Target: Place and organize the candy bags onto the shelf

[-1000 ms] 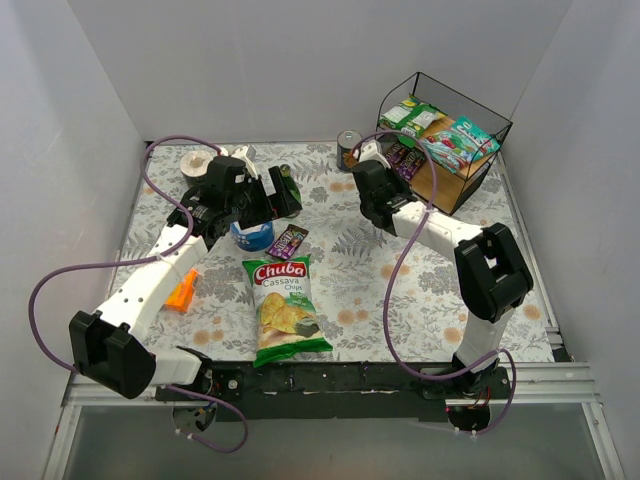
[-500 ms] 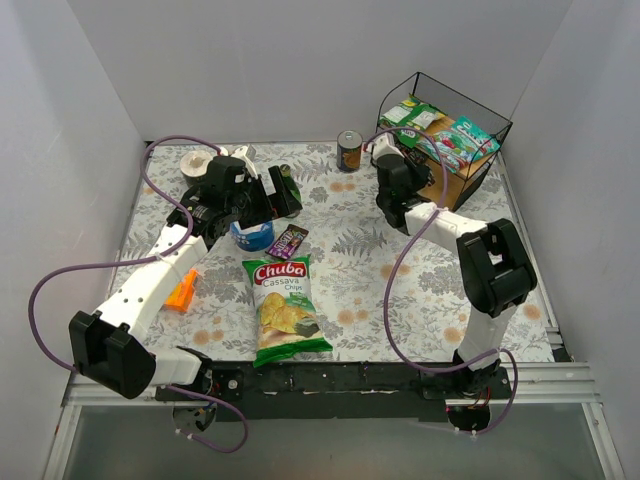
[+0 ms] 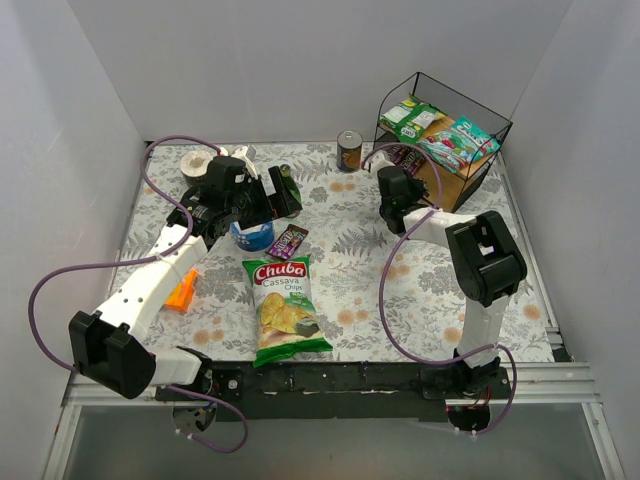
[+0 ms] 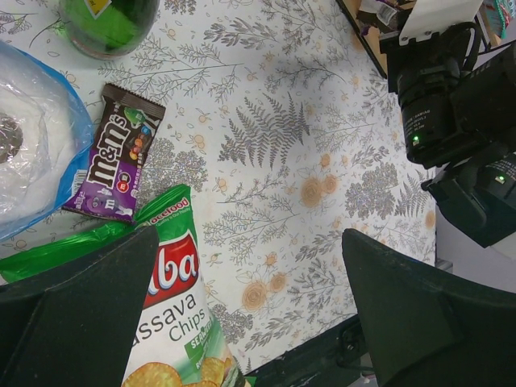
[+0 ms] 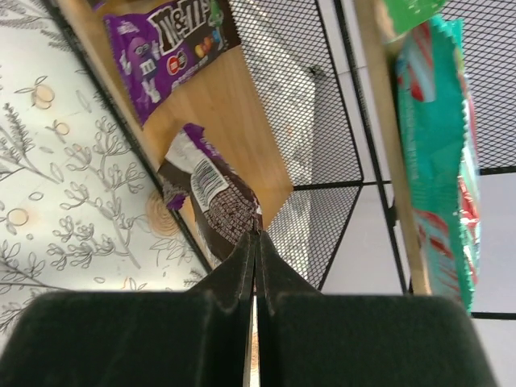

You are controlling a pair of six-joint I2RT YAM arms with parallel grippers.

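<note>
The shelf (image 3: 470, 175) stands at the back right. On its top board lie a teal candy bag (image 3: 458, 143) and a green-and-white one (image 3: 411, 114). My right gripper (image 5: 256, 235) is shut on the edge of a dark brown candy bag (image 5: 208, 193) and holds it over the lower board's (image 5: 242, 105) front edge, beside a purple M&M's bag (image 5: 171, 39). In the top view the right gripper (image 3: 407, 163) is at the shelf's lower tier. My left gripper (image 4: 250, 322) is open and empty above the table. Another M&M's bag (image 4: 115, 155) lies on the table (image 3: 289, 240).
A large Chuba chips bag (image 3: 283, 305) lies near the front, partly under the left gripper (image 4: 173, 314). An orange packet (image 3: 182, 291), a blue-wrapped roll (image 3: 251, 235), a green bottle (image 4: 109, 20), a white roll (image 3: 196, 164) and a can (image 3: 349, 150) stand around.
My right gripper has moved a little lower at the shelf's lower tier, with the brown bag in it. The left arm has not moved.
</note>
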